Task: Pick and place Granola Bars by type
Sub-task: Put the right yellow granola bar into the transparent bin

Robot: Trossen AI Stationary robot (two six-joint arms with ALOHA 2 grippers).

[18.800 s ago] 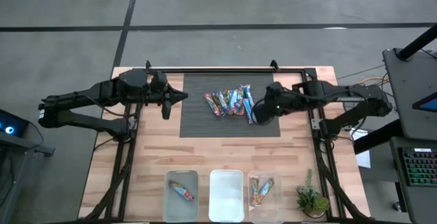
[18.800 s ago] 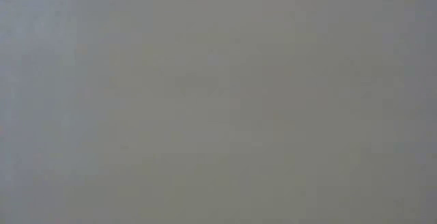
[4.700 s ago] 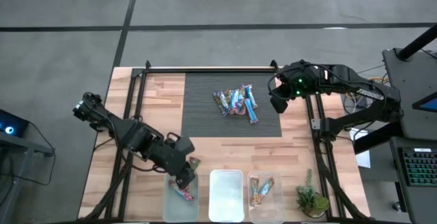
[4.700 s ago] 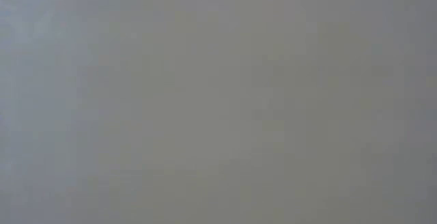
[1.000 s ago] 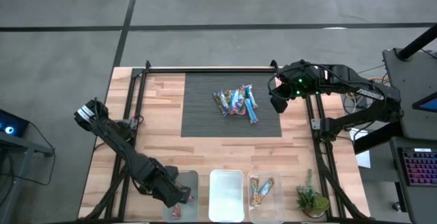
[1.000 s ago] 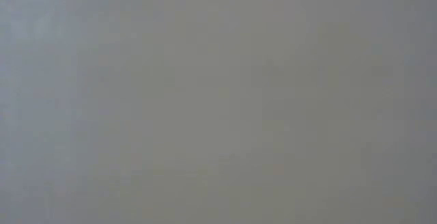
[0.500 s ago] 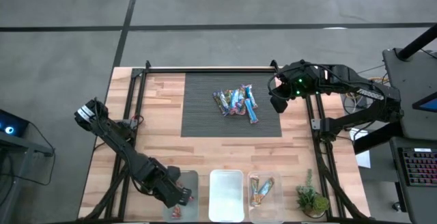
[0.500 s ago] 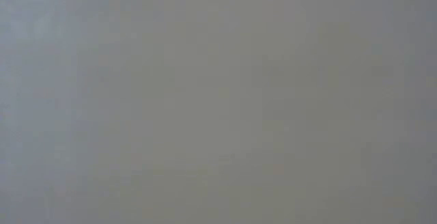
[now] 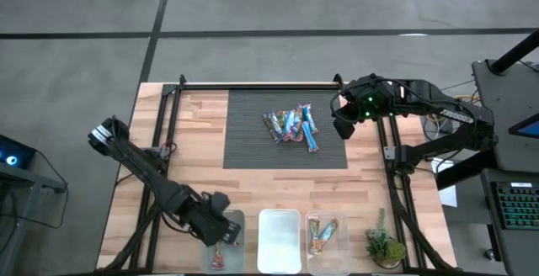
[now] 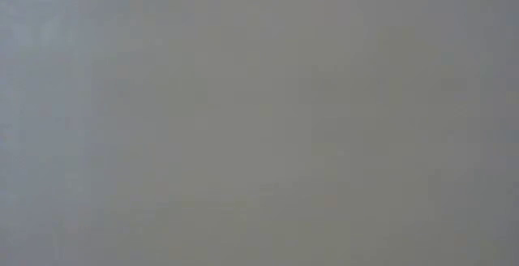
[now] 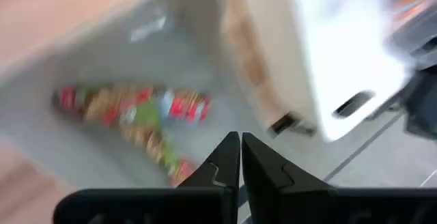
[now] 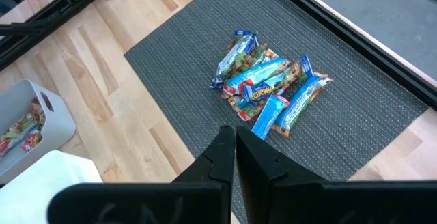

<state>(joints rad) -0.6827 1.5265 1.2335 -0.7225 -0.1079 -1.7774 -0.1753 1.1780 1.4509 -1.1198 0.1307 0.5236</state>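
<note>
While the low view shows only a blank grey field, the high view shows the left tool (image 9: 221,230) over the left bin (image 9: 237,222) at the worktop's (image 9: 194,154) near edge, its fingers (image 11: 220,161) pressed together and pinching nothing. Below it in that bin lie 2 red-wrapped granola bars (image 11: 130,105), crossing one another and blurred in the left wrist view. Beside it stands the middle bin (image 9: 279,241), white inside. Next along, the right bin (image 9: 325,237) holds 2 bars (image 9: 321,235), 1 orange and 1 blue.

Farther back, on the dark ribbed mat (image 9: 253,133), a heap of granola bars (image 9: 290,125) lies bunched together, blue, green and red wrappers overlapping. Just beside the mat's right edge hangs the right tool (image 9: 343,128), apart from the heap, its fingers (image 12: 222,152) closed against each other and empty. A small green plant (image 9: 383,244) stands at the worktop's near right corner.
</note>
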